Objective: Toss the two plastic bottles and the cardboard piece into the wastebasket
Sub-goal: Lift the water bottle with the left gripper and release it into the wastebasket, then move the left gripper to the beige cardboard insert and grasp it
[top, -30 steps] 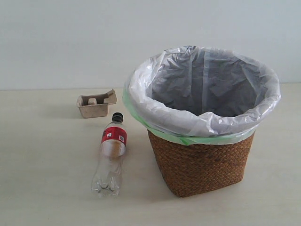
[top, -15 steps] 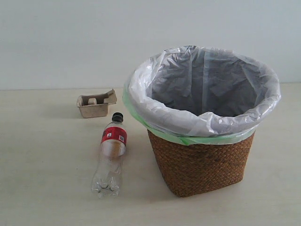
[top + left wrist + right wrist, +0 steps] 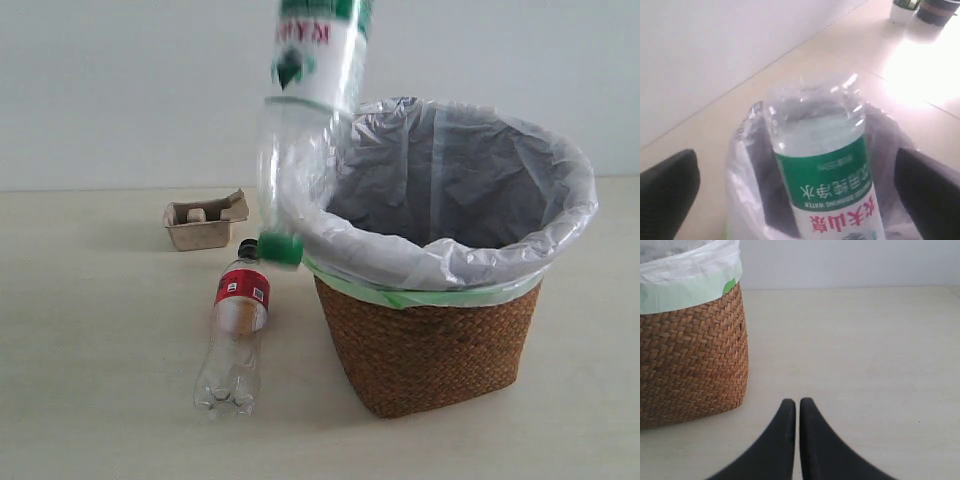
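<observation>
The wider bottle [image 3: 303, 130] with green cap and green-white label hangs in mid-air, cap down, at the left rim of the wicker wastebasket [image 3: 430, 345]; I cannot tell whether its cap is inside the rim. In the left wrist view that bottle [image 3: 825, 165] shows base-up over the bag-lined wastebasket [image 3: 742, 165], and my left gripper [image 3: 795, 160] stands open, its fingers [image 3: 670, 185] well apart from it. The slimmer red-label bottle [image 3: 235, 330] lies on the table left of the basket. Behind it sits the cardboard piece [image 3: 205, 222]. My right gripper [image 3: 797, 402] is shut and empty, low beside the wastebasket [image 3: 690, 355].
The beige tabletop [image 3: 90, 350] runs back to a pale wall [image 3: 120, 90]. Dark objects [image 3: 922, 7] stand far off in the left wrist view. Neither arm shows in the exterior view.
The green-label bottle was out of the exterior view before; now it has come in sideways, cap down, to the basket's left rim. The slim bottle and the cardboard have not moved.
</observation>
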